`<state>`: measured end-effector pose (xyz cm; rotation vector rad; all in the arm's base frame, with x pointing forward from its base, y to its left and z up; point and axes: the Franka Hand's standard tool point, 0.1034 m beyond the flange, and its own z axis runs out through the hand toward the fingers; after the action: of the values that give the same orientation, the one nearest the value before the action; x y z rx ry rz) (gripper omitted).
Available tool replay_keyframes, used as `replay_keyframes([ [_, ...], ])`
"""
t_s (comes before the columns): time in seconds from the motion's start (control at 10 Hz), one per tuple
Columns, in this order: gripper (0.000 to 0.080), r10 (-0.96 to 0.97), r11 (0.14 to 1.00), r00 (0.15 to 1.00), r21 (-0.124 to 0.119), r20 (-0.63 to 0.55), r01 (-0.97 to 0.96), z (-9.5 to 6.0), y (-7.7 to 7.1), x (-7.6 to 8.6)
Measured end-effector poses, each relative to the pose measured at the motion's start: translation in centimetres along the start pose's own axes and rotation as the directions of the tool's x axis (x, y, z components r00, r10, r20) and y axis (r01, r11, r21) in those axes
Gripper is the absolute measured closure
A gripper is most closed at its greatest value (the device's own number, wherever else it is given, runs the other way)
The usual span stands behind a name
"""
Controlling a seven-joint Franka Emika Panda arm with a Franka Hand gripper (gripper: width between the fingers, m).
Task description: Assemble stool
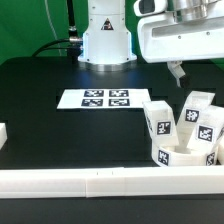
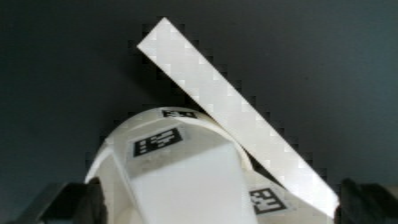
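The stool (image 1: 185, 135) is white plastic: a round seat (image 1: 183, 155) with blocky legs (image 1: 199, 118) standing in it, each face bearing black-and-white square tags, with no readable writing. It sits on the black desk (image 1: 50, 130) at the exterior view's right, beside the border rail (image 1: 100, 180). Whether the end effector (image 1: 176, 72) above it is open or closed cannot be told.

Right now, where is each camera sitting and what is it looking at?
Exterior view: off the arm, in front of the black table, facing the robot's white base; it sees the marker board, the stool by the border rail and the end effector above.
Wrist view: on the wrist, looking past the end effector at a tagged stool part and a rail; only dark finger edges show.
Shared: the stool parts and a white rail.
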<state>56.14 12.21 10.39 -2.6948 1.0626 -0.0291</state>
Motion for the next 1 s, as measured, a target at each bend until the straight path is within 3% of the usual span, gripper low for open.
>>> replay_keyframes([
  [0.3,0.0151,-0.225,0.974,0.974,-0.002,-0.001,0.225,0.0,0.08,0.09],
  [0.4,0.0151,-0.35,0.937,0.937,-0.019,-0.002,0.349,0.0,0.06,0.04],
  [0.6,0.0151,-0.613,0.788,0.79,-0.048,0.017,0.613,-0.01,-0.32,0.09],
  [0.7,0.0151,-0.709,0.702,0.704,-0.049,0.042,0.71,0.31,-0.37,0.11],
  [1.0,0.0151,-0.827,0.556,0.558,-0.05,0.063,0.83,0.4,-0.23,0.31],
])
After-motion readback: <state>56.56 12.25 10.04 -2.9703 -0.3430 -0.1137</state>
